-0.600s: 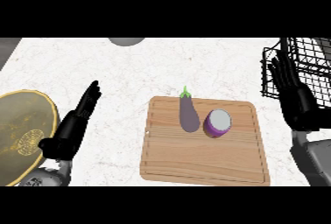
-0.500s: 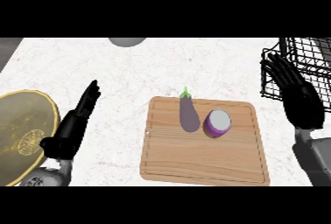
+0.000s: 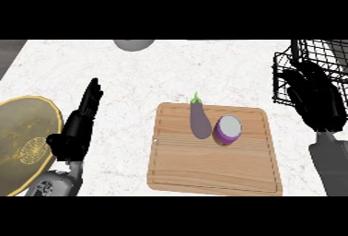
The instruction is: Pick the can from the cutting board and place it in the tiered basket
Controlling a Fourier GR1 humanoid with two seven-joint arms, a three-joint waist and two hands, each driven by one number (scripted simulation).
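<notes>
Head view: black wire tiered basket [image 3: 319, 69] at right edge, contents hard to make out from here. Wooden cutting board [image 3: 214, 156] centre-right on white marble bench [image 3: 176, 73]. Purple can [image 3: 228, 130] lying on board's upper part, pale end facing up, just right of eggplant [image 3: 198, 120]. Gold plate [image 3: 24, 143] at left edge, grey round thing [image 3: 133, 44] cut off at top. Right hand [image 3: 316, 99] over basket's lower corner, fingers straight, grasping nothing. Left hand [image 3: 75, 129] beside plate, fingers up, relaxed, resting.
</notes>
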